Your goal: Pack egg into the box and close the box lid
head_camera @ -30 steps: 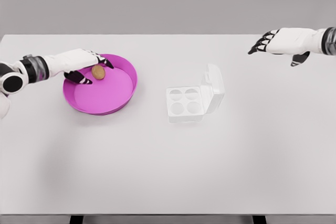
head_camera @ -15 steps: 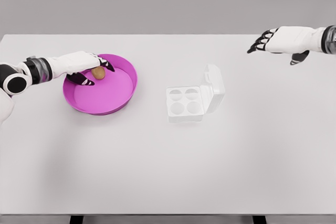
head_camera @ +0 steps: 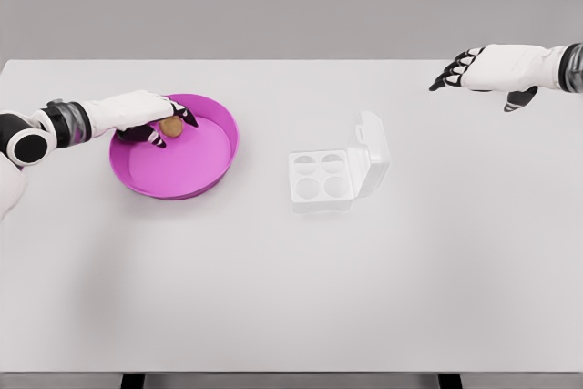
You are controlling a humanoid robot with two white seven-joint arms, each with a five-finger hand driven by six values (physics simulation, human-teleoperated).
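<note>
You see two glossy white arms with smooth rounded shells. Each wrist carries grey and black ringed bands. The left hand (head_camera: 146,116) and right hand (head_camera: 487,70) are white-backed, with black-jointed fingers (head_camera: 446,77).

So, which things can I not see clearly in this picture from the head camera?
- Contact of the left hand with the egg in the pink bowl: fingers cover it, so a firm grip is unclear.
- The box lid's outside: turned away from the camera.
- Right hand: its arm is cut off by the picture's right edge.
</note>
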